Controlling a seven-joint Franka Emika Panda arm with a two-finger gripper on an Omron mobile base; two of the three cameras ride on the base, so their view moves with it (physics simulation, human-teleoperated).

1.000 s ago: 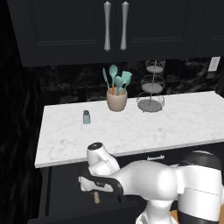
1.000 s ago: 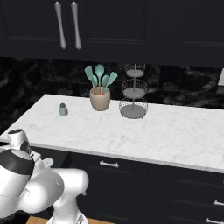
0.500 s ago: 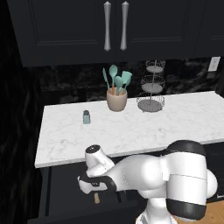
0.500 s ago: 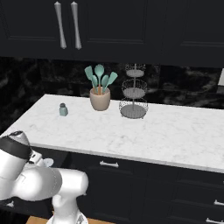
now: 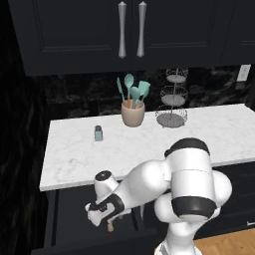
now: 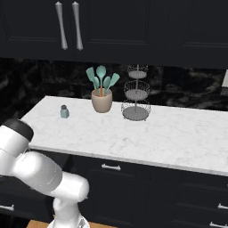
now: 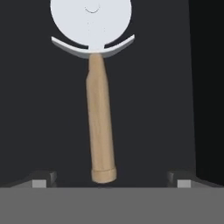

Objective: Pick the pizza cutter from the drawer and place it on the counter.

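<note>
Hand (image 7: pixel 111 179) lowered into the open drawer (image 5: pixel 74 219) below the front edge of the marble surface (image 5: pixel 149 144), its fingertips (image 7: pixel 43 179) spread wide and gripping nothing. The pizza cutter (image 7: pixel 98 109) lies flat on the dark drawer floor between them, wheel blade away from the hand, wooden handle end nearest. Its handle tip (image 5: pixel 110 228) shows beneath the wrist.

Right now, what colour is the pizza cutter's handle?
Tan wood; the pizza cutter shows best in the hand view.

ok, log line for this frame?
phase: pre-grasp | gripper: open, straddling handle end | pizza cutter: flat in drawer | counter: not yet reached
</note>
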